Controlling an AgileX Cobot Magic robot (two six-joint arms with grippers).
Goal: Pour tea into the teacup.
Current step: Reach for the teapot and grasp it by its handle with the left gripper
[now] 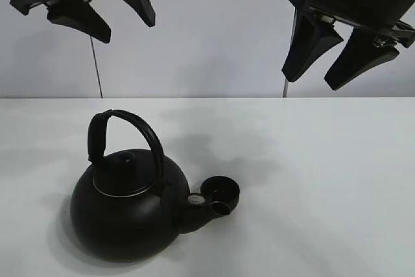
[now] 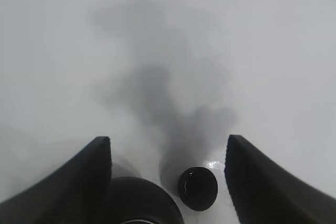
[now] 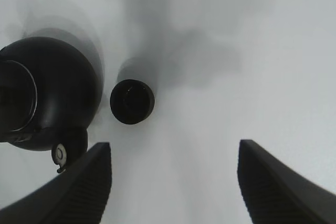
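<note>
**A:** Which step are you on?

**B:** The first, I'd say: nothing is grasped yet. My left tool [image 1: 127, 30] and my right tool [image 1: 311, 81] both hang high over the table [image 1: 337, 186], each spread wide and holding nothing.

**A:** And the things?

**B:** The kettle [image 1: 126, 205] stands upright on my left side, with its handle [image 1: 130, 124] arched up. The teacup [image 1: 222, 191] sits right at its spout [image 1: 220, 209], just behind it. I cannot tell whether they touch.

**A:** What does the next move ask?

**B:** I'd lower my left tool over the top of the handle and close on it. The lift must be clean, because the cup stands so near the spout that a swing could knock it.
</note>
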